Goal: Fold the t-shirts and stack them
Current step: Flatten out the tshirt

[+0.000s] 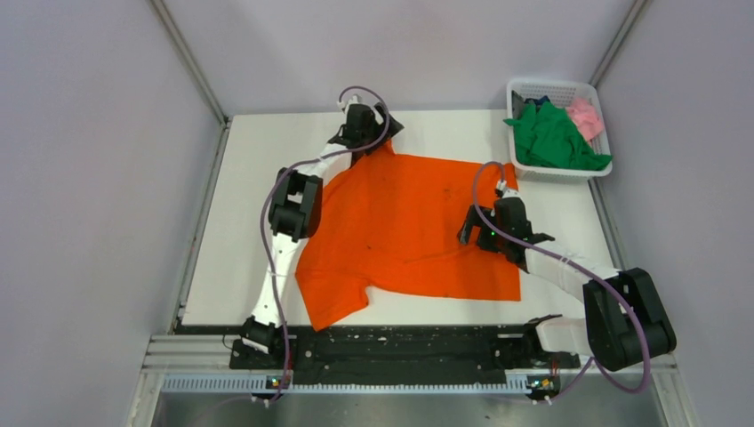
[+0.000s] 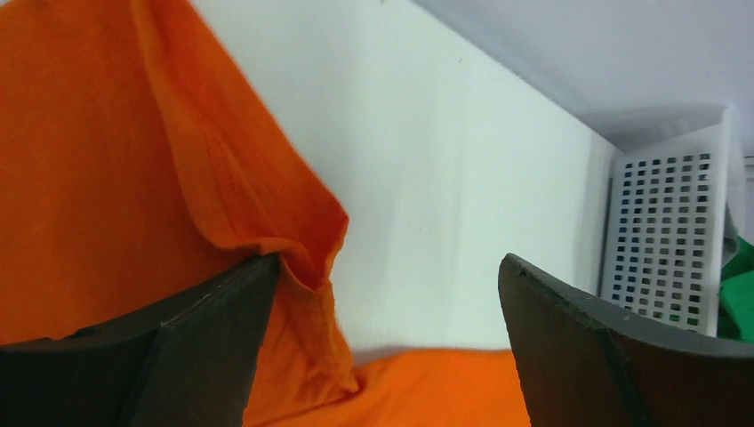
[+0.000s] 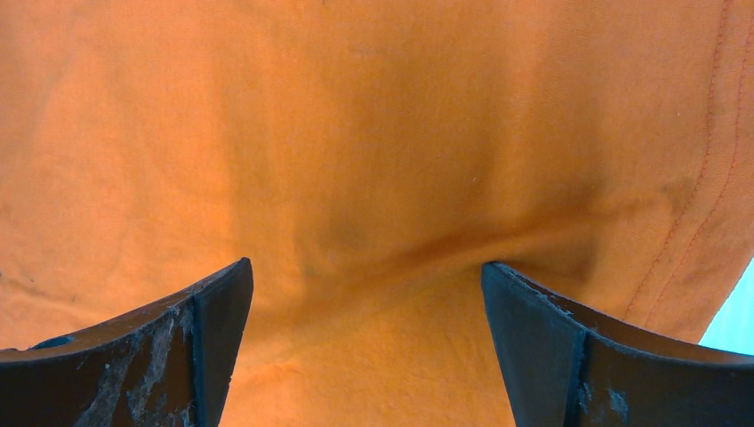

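Orange t-shirt [image 1: 409, 222] spread flat, centre of tabletop [image 1: 240, 231]. L claw [image 2: 387, 267] at shirt's upper-left corner, jaws spread wide, cloth fold against one finger, not pinched. R claw [image 3: 364, 267] low over shirt's right half, spread, gripping nothing. Green t-shirt [image 1: 551, 140] + pink t-shirt [image 1: 587, 116] in white basket [image 1: 551, 84], upper right of frame.

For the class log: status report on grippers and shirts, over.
Open: left gripper, right gripper. Spread out: orange shirt; in basket: green shirt, pink shirt. Nothing blocking.
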